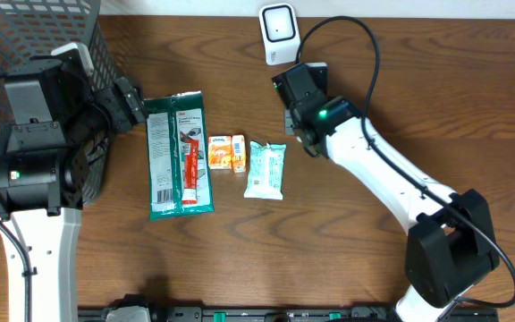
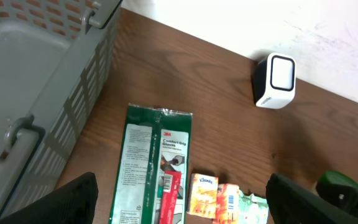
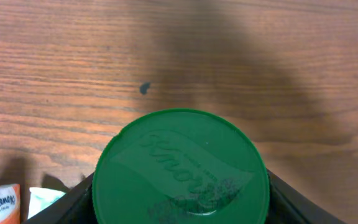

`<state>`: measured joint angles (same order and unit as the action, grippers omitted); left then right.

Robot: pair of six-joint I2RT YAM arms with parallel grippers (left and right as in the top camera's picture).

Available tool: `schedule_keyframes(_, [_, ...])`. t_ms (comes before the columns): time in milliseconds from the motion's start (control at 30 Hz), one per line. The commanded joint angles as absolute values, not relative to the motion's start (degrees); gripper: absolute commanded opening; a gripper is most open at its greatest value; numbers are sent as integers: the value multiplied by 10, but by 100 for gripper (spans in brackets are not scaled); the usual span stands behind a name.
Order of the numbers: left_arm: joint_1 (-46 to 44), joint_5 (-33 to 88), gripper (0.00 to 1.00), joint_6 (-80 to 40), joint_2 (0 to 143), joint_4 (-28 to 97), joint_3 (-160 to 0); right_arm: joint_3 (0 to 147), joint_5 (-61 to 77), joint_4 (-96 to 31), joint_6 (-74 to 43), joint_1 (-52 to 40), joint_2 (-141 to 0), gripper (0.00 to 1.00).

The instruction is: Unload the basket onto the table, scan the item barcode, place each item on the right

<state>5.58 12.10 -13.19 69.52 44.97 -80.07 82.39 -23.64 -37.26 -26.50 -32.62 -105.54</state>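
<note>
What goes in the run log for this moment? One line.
left gripper: open, by glove pack | right gripper: shut on green-lidded container, near scanner

Grey basket (image 2: 73, 93), green glove packet (image 2: 148, 168), white scanner (image 2: 276, 81), wooden table (image 2: 216, 106)

A dark brown wooden table (image 1: 240, 268) with fine, straight grain fills the view; a white, faintly scuffed surface (image 2: 334, 25) borders its far edge, wall or floor unclear; the light is even, with soft blurred shadows; one small dark speck (image 3: 144, 89) marks the wood.
</note>
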Motion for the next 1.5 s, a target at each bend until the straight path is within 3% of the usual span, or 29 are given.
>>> schedule_keyframes(0, [59, 124, 87, -125, 696, 450, -804, 793, -272, -342, -261, -337, -1059, 59])
schedule_keyframes(233, [59, 124, 87, -125, 696, 450, -804, 712, -272, -244, -261, -338, -1059, 59])
schedule_keyframes(433, [59, 124, 87, -125, 696, 450, -804, 682, -271, -232, -261, -339, -1059, 61])
schedule_keyframes(500, [59, 124, 87, -125, 696, 450, -804, 682, -269, -236, -261, -338, -1059, 63])
schedule_keyframes(600, [59, 124, 87, -125, 696, 450, -804, 682, -261, -238, -261, -338, -1057, 75])
schedule_keyframes(733, [59, 124, 87, -125, 696, 450, -804, 682, -247, -245, -261, -338, -1057, 77])
schedule_keyframes(900, [59, 124, 87, -125, 696, 450, -804, 686, -248, -252, -245, -338, -1054, 92])
schedule_keyframes(1067, [59, 124, 87, -125, 696, 450, -804, 726, -238, -329, -235, -332, -1027, 99])
schedule_keyframes(1467, [59, 124, 87, -125, 696, 450, -804, 912, -13, -579, -172, -240, -992, 99])
